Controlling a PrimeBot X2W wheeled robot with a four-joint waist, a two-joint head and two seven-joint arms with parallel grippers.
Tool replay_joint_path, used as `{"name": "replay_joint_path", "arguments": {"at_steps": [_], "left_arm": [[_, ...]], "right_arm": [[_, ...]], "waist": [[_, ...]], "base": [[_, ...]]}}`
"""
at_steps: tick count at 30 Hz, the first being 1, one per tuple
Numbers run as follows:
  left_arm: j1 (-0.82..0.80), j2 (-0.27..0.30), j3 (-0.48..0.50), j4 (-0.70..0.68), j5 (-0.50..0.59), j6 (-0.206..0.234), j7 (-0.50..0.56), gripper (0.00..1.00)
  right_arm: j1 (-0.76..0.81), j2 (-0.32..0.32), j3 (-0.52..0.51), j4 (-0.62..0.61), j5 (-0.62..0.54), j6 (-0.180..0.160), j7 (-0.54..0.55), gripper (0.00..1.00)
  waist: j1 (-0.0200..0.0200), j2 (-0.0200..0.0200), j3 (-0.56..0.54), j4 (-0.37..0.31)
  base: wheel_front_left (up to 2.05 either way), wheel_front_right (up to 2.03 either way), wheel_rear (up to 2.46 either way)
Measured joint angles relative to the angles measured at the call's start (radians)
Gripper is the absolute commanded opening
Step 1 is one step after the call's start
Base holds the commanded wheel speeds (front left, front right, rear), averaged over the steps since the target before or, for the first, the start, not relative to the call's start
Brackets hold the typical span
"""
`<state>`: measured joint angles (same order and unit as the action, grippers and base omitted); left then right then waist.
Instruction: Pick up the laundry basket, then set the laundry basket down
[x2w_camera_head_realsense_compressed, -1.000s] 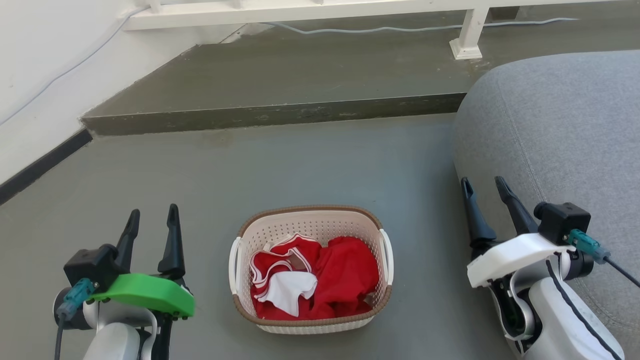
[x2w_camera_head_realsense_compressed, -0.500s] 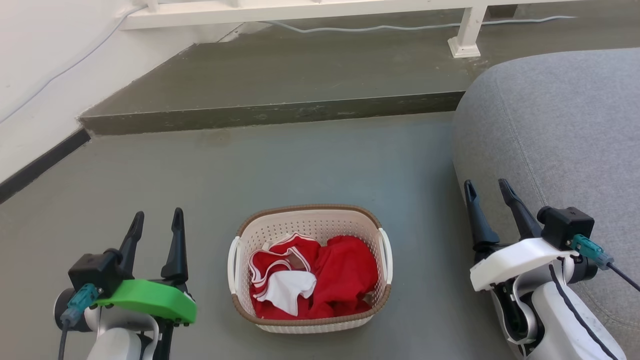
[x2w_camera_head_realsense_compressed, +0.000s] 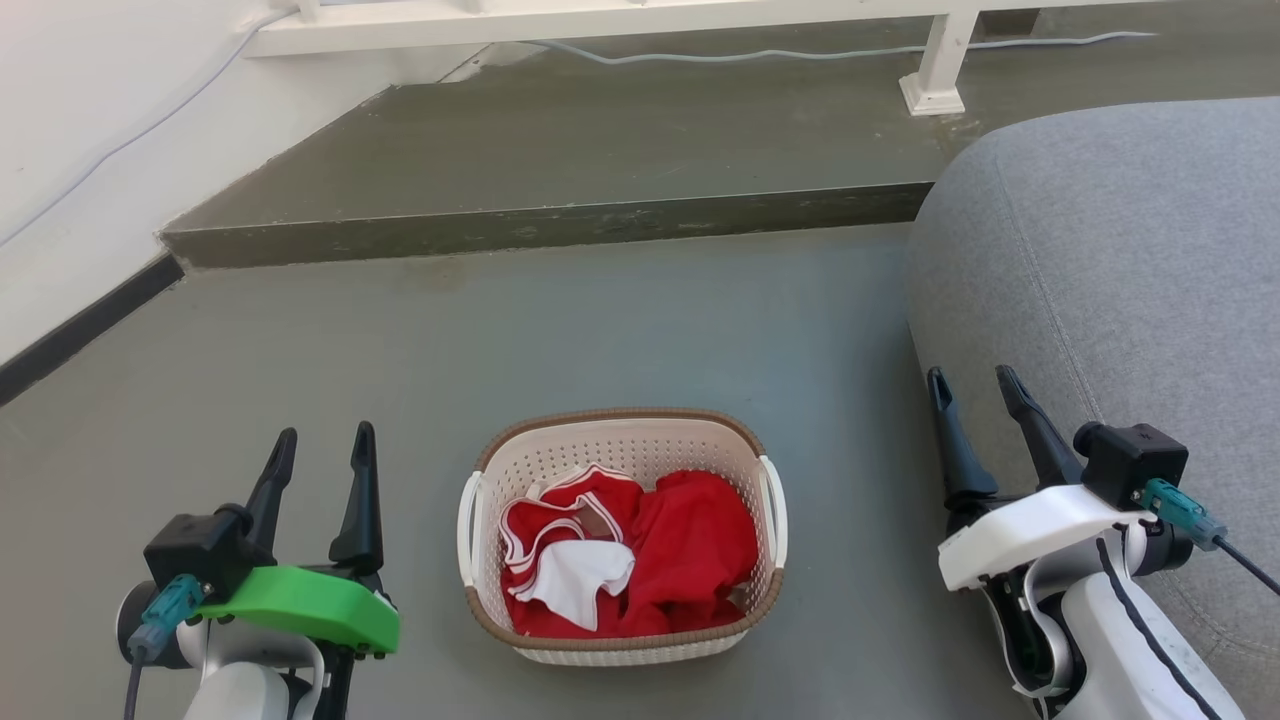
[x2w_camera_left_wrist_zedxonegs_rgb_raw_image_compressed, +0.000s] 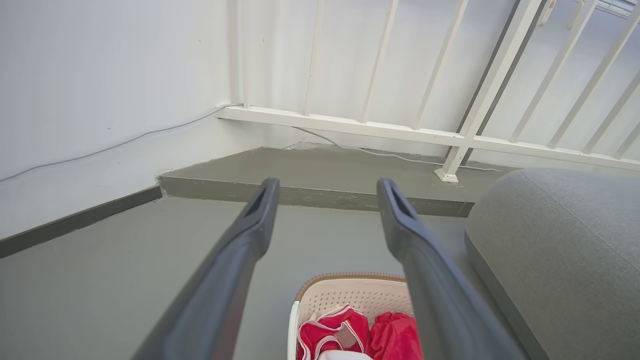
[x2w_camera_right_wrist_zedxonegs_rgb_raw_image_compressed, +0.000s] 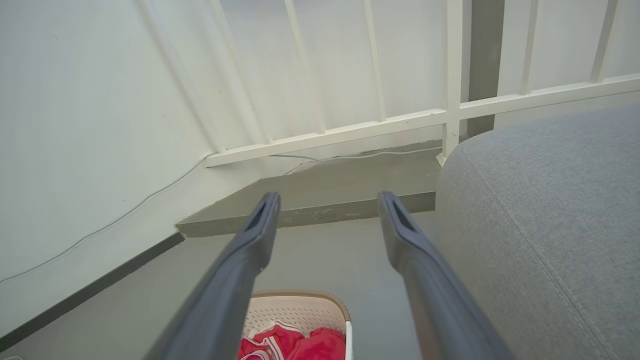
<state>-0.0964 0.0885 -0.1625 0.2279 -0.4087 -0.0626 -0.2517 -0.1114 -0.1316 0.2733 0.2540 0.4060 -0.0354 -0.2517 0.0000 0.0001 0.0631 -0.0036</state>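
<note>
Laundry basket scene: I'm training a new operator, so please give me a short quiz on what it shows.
1. True or false: the left gripper is gripping a handle of the basket.
2. What lies in the basket? A) red and white clothes B) blue towels C) nothing
3. Fill in: the grey sofa stands on the robot's ____ side.
Key: 1 false: it is open beside the basket, as is the right gripper; 2 A; 3 right.
</note>
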Motion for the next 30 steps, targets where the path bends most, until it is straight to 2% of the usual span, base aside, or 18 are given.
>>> {"name": "replay_joint_path", "arguments": {"at_steps": [17,18,24,30], "left_arm": [[0.015,-0.009,0.015,0.006,0.009,-0.026,0.000,1.00],[0.015,-0.010,0.014,0.009,0.009,-0.026,0.000,0.00],[0.035,-0.018,0.007,0.049,-0.004,-0.025,0.005,0.00],[0.034,-0.020,0.032,0.054,-0.066,-0.025,0.029,0.00]], "right_arm": [[0.008,0.011,-0.026,-0.001,-0.029,0.018,0.000,1.00],[0.012,0.012,-0.028,0.000,-0.029,0.018,0.000,0.00],[0.052,0.023,-0.029,0.032,-0.021,0.017,0.002,0.00],[0.052,0.029,-0.044,0.031,0.043,0.026,0.016,0.00]], "waist": [[0.0000,0.0000,0.002,0.001],[0.0000,0.0000,0.002,0.001],[0.0000,0.0000,0.001,0.001],[0.0000,0.0000,-0.004,0.001]], "base": [[0.00,0.00,0.00],[0.00,0.00,0.00],[0.00,0.00,0.00],[0.00,0.00,0.00]]}}
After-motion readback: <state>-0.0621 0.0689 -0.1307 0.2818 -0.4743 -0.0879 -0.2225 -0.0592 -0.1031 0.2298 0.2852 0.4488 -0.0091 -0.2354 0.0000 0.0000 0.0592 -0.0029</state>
